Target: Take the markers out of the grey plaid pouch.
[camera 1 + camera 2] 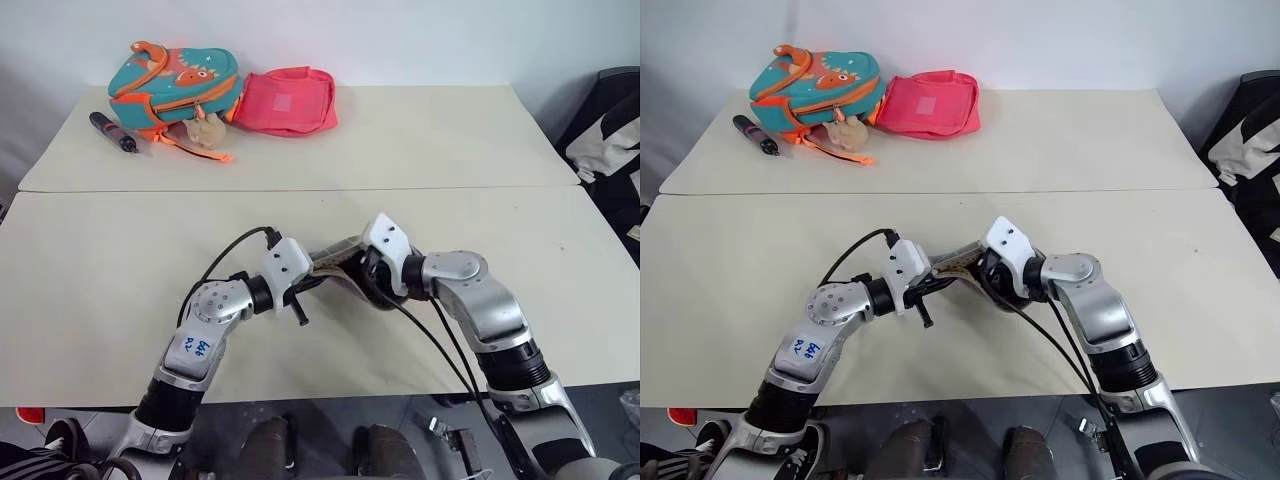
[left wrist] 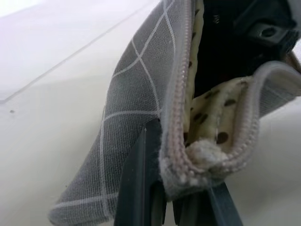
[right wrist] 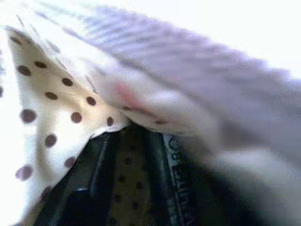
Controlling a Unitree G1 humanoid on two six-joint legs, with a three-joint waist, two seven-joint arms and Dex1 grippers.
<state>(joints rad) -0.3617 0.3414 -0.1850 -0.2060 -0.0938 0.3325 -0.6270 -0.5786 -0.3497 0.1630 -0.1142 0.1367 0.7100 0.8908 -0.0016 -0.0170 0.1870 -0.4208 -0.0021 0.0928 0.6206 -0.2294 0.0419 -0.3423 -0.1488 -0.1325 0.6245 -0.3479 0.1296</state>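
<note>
- My left gripper has its jaws pressed together on the zipper-edge corner of the grey plaid pouch; I can see the fabric and zipper teeth bunched right between the fingertips.
- The pouch hangs between my two grippers, lifted above the near table, with its mouth gaping and the tan dotted lining showing just beyond my left jaws.
- My right gripper sits at the pouch's opposite end, pointing in toward the opening. From its wrist camera I see dotted lining draped close over the dark fingers; I cannot tell whether those jaws are spread or pinching anything.
- I cannot make out the markers; the inside of the pouch past the lining is dark, and the folds of lining stand in the way of the right jaws' view.
- Well beyond both jaws, on the far table, lie a teal-and-orange backpack, a pink pouch touching it, and a chunky black pen just beside the backpack on its other side.
- A black cable loops up off my left wrist, clear of the pouch.
</note>
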